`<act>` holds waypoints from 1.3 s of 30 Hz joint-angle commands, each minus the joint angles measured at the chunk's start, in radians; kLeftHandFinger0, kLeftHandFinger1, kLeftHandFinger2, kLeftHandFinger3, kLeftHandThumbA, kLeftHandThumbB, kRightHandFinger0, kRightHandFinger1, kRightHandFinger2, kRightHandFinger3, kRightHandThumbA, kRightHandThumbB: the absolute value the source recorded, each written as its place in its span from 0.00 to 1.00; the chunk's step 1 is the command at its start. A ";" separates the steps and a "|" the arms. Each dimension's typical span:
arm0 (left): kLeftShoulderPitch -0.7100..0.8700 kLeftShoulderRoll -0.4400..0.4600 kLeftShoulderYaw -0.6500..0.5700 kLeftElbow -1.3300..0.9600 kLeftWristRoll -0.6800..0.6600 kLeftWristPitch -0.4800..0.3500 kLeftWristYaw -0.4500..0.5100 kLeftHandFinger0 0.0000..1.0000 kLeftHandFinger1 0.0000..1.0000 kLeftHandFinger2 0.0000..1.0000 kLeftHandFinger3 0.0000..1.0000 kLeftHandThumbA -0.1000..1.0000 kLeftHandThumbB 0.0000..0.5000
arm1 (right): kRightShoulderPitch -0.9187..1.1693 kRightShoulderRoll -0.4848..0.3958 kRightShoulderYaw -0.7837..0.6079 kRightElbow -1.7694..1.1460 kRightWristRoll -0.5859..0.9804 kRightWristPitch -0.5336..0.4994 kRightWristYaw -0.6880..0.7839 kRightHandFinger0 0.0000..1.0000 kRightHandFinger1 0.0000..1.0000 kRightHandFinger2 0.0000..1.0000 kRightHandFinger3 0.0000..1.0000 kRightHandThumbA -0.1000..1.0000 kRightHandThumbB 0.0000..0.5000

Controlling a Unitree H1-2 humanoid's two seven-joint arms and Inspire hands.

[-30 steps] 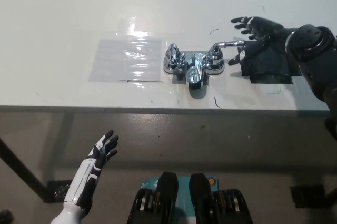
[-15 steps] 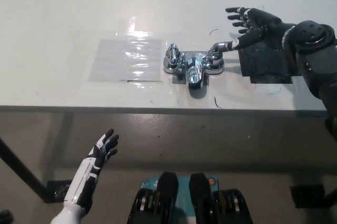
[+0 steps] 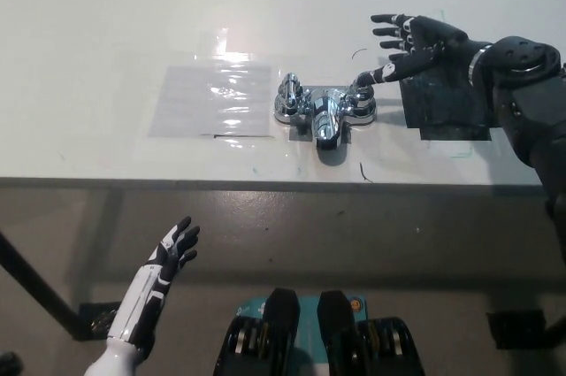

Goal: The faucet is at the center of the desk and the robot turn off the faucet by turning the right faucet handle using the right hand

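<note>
Change: right hand [image 3: 416, 44] has swept the right handle [image 3: 370, 77] from sideways toward the far side.
Hand: fingers spread, gripping nothing, thumb on the handle.
Left hand [image 3: 174, 249]: idle below the desk [image 3: 106, 31], open.
Meaning: faucet [image 3: 325, 111] likely nearly off.

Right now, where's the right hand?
Head view, upper right: the black right hand is over the desk, open, fingers at the right faucet handle.

No readable text, label, brand, number or sign shows anywhere: none on the bench [image 3: 106, 49], the faucet [image 3: 325, 109], or the taped patches.
</note>
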 commanded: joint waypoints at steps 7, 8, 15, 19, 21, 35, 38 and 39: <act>-0.014 0.012 -0.007 -0.033 0.002 -0.013 -0.017 1.00 1.00 1.00 1.00 0.98 0.77 | -0.033 0.001 -0.017 0.003 0.014 -0.008 0.001 1.00 1.00 1.00 1.00 1.00 0.90; -0.014 0.012 -0.007 -0.036 0.001 -0.009 -0.018 1.00 1.00 1.00 1.00 0.98 0.77 | -0.031 0.000 -0.014 0.004 0.011 -0.010 -0.002 1.00 1.00 1.00 1.00 1.00 0.91; -0.017 0.014 -0.007 -0.036 0.004 -0.010 -0.017 1.00 1.00 1.00 1.00 0.98 0.77 | -0.028 -0.004 0.001 0.007 -0.008 -0.009 -0.003 1.00 1.00 1.00 1.00 1.00 0.89; -0.020 0.012 -0.008 -0.030 0.004 -0.017 -0.017 1.00 1.00 1.00 1.00 0.98 0.77 | -0.025 -0.001 -0.016 0.009 0.009 -0.002 -0.002 1.00 1.00 1.00 1.00 1.00 0.94; -0.023 0.012 -0.008 -0.029 0.003 -0.016 -0.017 1.00 1.00 1.00 1.00 0.98 0.78 | -0.023 0.001 -0.020 0.009 0.014 -0.002 0.002 1.00 1.00 1.00 1.00 1.00 0.92; -0.028 0.015 -0.010 -0.018 0.011 -0.040 -0.016 1.00 1.00 1.00 1.00 0.97 0.75 | -0.020 0.031 -0.074 0.008 0.052 0.012 0.062 1.00 1.00 1.00 1.00 1.00 0.93; -0.029 0.017 -0.013 -0.015 0.022 -0.050 -0.014 1.00 1.00 1.00 1.00 0.96 0.71 | -0.015 0.040 -0.076 0.008 0.050 0.000 0.059 1.00 1.00 1.00 1.00 1.00 0.98; -0.029 0.017 -0.013 -0.016 0.025 -0.050 -0.013 1.00 1.00 1.00 1.00 0.96 0.70 | -0.015 0.042 -0.075 0.009 0.047 -0.004 0.060 1.00 1.00 1.00 1.00 1.00 0.98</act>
